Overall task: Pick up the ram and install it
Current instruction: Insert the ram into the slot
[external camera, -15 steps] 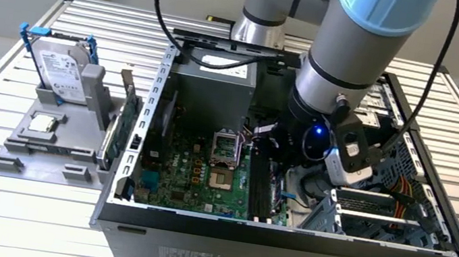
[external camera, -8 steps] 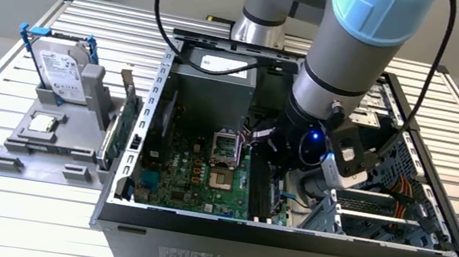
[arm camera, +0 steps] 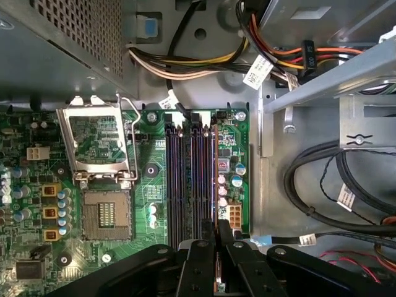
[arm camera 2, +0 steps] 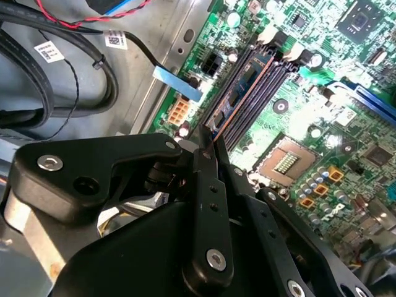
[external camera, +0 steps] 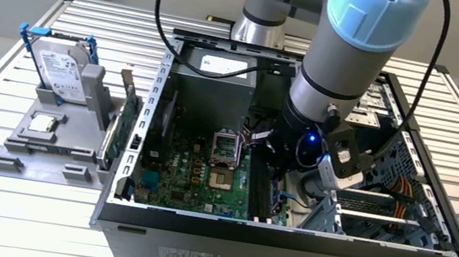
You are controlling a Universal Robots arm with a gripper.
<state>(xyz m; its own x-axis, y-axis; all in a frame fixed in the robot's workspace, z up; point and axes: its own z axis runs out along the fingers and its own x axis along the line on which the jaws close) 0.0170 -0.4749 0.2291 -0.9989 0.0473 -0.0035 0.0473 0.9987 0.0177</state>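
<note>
The ram is a dark blue-green stick with black chips. It stands on edge along the memory slot nearest the case wall, and I cannot tell how deep it sits. In the first wrist view the ram shows as a thin edge beside the other slots. My gripper is shut on the ram's near end, black fingers pinching both faces. In the exterior view the gripper reaches down inside the open computer case, above the green motherboard.
An open processor socket lies beside the slots. Black cables and a coloured wire bundle run along the case wall. Outside the case, on the exterior view's left, a hard drive and a green card stand in a grey holder.
</note>
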